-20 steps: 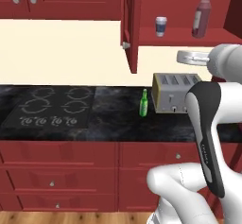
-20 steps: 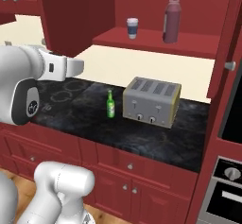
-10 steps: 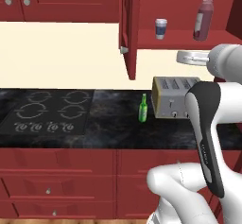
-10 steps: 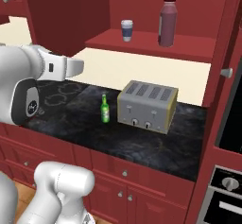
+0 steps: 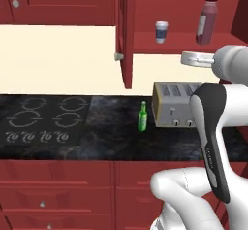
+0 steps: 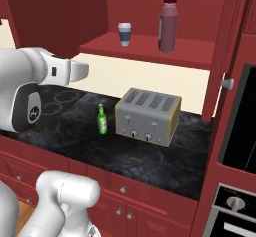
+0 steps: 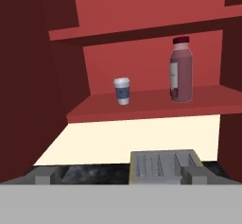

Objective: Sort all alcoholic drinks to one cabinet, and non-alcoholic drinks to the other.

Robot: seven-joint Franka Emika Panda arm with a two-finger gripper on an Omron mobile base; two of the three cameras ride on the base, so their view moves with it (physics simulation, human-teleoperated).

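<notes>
Since the open cabinet already holds both soft drinks, what remains looks like the beer-type bottle on the counter.
Cabinet: dark red wooden wall cabinet (image 6: 150, 51), doors open; its lower shelf carries the non-alcoholic pair, so it likely serves as their side.
Counter: black speckled stone worktop (image 5: 111, 141) over red drawers, a hob marked at its left end.
Toaster: boxy silver four-slot toaster (image 6: 148, 115) below the shelf, just beside the green bottle.
Juice: wide dark red-purple bottle with white label and maroon cap (image 7: 181, 70), upright on the shelf, well apart from the cup.
Cup: small white lidded cup with dark sleeve (image 7: 122, 91), upright.
Green bottle: slim bright green glass bottle, long neck (image 5: 142, 117), upright on the counter, untouched.
Gripper: two-finger hand (image 7: 118, 175), fingers spread wide, holding nothing, raised facing the shelf.
</notes>
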